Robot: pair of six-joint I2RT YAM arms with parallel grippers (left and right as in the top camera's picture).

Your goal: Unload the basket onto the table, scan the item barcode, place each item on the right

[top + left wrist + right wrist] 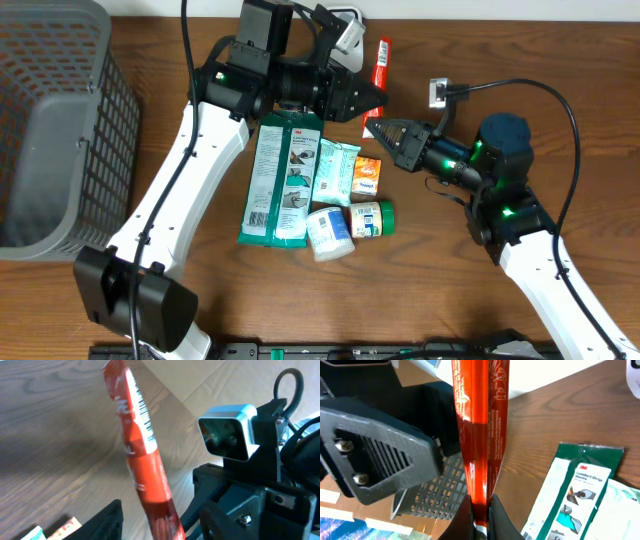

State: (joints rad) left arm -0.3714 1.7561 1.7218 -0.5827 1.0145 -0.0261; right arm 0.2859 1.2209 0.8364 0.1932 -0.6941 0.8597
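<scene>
The item is a long red packet (381,60) held up above the table. My right gripper (481,516) is shut on its lower end, and the packet (480,425) rises straight up from the fingers. In the left wrist view the packet (145,465) runs between the fingers of my left gripper (157,527). Those jaws stand open with a gap on each side. A black-and-white barcode (143,410) shows along the packet's upper edge. Overhead, my left gripper (365,98) and right gripper (373,125) meet nose to nose at the packet.
A grey mesh basket (60,130) fills the left side. Below the grippers lie a green 3M packet (285,180), a teal wipes pack (335,170), a small orange packet (366,175), a white jar (330,232) and a green-capped bottle (370,218).
</scene>
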